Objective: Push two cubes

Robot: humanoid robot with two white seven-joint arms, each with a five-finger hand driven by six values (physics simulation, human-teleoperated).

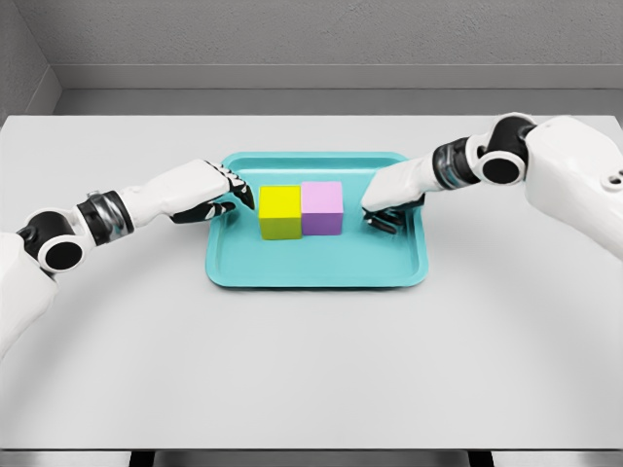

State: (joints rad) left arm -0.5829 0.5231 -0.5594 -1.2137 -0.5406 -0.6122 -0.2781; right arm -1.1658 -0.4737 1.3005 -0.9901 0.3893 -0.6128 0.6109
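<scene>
A yellow cube (279, 211) and a pink-purple cube (322, 207) stand side by side, touching, in the middle of a teal tray (316, 271). My left hand (232, 194) hovers over the tray's left rim, fingers loosely extended toward the yellow cube, a small gap left between them. My right hand (382, 212) rests inside the tray to the right of the purple cube, its fingers curled down, a short gap from the cube. Neither hand holds anything.
The tray lies on a light grey table (311, 370) whose far edge meets a grey wall. Both white forearms reach in low over the table from either side.
</scene>
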